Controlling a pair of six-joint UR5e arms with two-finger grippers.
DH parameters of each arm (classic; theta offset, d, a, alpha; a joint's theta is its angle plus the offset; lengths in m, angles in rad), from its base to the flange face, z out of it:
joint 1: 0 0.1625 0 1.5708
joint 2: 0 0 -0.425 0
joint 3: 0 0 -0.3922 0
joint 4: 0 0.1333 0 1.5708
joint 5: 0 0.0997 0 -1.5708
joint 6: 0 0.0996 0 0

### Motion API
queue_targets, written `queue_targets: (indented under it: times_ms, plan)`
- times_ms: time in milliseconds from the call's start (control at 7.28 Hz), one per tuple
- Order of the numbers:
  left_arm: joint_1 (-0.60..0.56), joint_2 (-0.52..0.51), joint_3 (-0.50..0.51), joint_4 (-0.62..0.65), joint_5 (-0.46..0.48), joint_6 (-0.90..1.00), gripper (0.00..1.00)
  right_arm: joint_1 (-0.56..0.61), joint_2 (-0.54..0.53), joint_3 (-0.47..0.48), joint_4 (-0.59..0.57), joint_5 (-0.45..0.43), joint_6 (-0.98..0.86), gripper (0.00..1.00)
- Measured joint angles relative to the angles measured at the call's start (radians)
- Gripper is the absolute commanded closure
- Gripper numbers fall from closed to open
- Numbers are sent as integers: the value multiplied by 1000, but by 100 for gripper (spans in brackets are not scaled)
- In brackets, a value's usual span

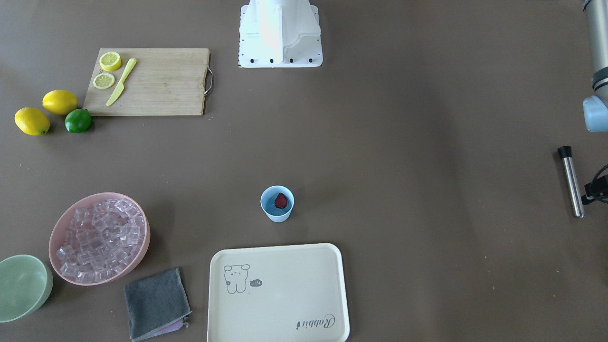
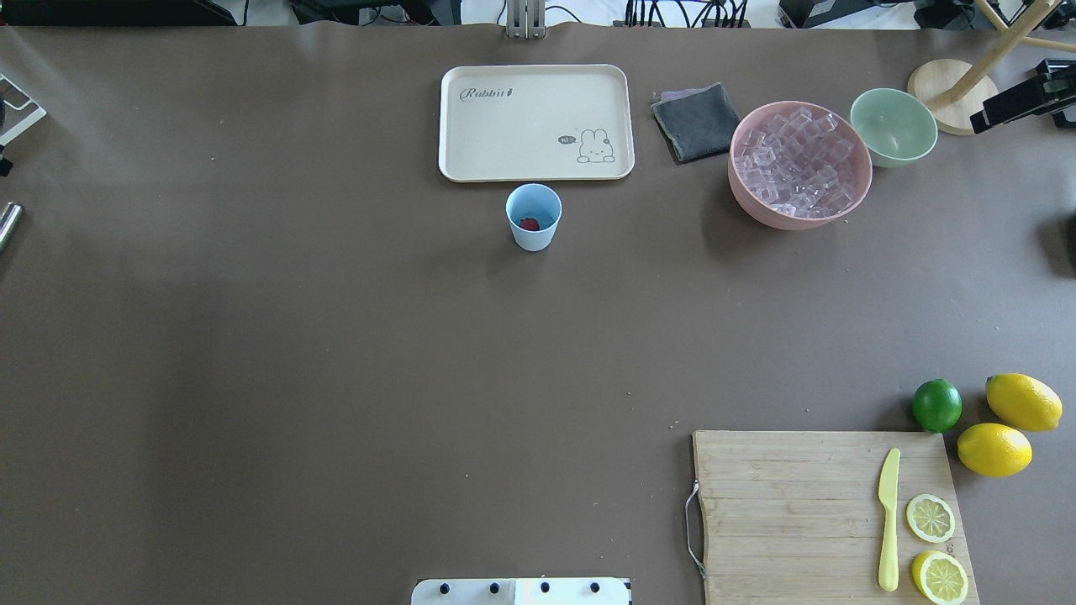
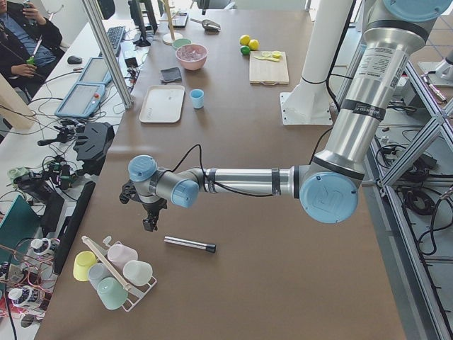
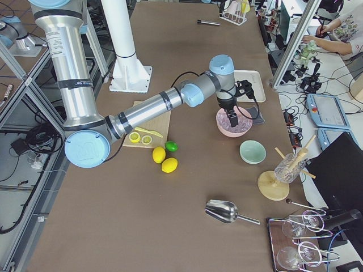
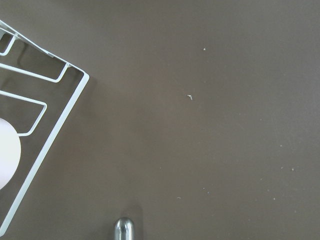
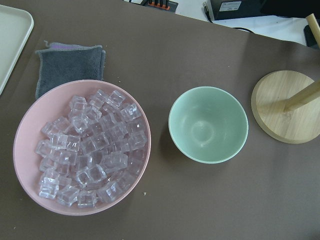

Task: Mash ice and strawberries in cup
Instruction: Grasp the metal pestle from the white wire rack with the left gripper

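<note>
1. Light-blue cup (image 1: 277, 205): upright, near the cream tray (image 1: 285, 304), one strawberry (image 1: 281, 200) inside.
2. Ice cubes (image 6: 90, 150): heaped in pink bowl (image 6: 21, 132) (well apart from cup).
3. Left gripper (image 3: 147, 216) near steel rod (image 3: 190, 245), right gripper (image 4: 233, 120) above bowl: I cannot tell either claw's spread.

Several cups (image 2: 533, 241), one strawberry (image 2: 529, 223), two bowls (image 2: 894, 128), two lemons (image 2: 1023, 402)

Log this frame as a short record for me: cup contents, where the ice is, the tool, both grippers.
cup: upright by the tray, holds one strawberry; no ice visible inside
ice: heaped in the pink bowl
metal rod: lying on the table, not gripped
left gripper: above the table near the rod; open or shut unclear
right gripper: over the pink bowl; open or shut unclear
</note>
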Motion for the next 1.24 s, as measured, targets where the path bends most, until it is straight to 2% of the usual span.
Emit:
queue_targets:
  times_ms: [412, 1236]
  plan:
    - [2, 1, 47, -2, 13, 19, 8, -37, 4, -1, 13, -52, 1, 0]
    - [42, -24, 99, -7, 12, 14, 10, -39, -9, 6, 43, -60, 1, 0]
